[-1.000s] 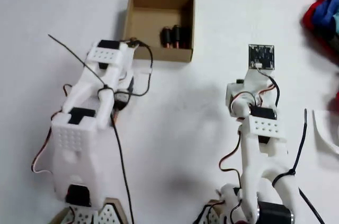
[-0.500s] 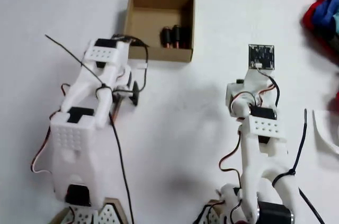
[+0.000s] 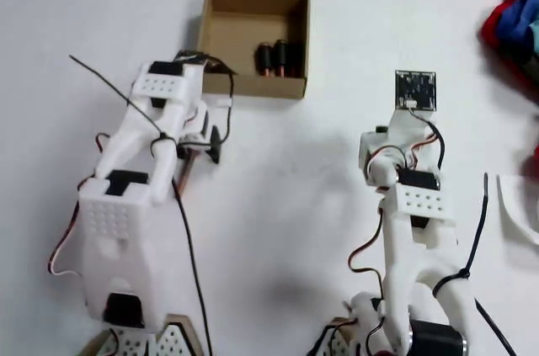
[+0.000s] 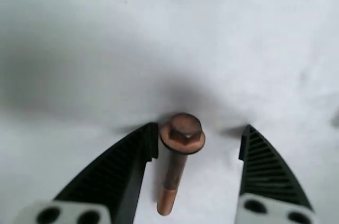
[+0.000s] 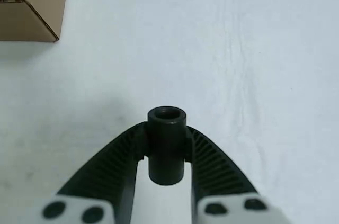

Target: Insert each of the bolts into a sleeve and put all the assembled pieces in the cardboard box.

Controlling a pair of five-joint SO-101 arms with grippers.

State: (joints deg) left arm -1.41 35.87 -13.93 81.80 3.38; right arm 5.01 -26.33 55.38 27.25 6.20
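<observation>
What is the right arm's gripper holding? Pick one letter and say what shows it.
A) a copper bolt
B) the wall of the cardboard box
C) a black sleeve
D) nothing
C: in the right wrist view, the right gripper is shut on the black sleeve. The copper bolt lies on the table between the fingers of the open left gripper.
</observation>
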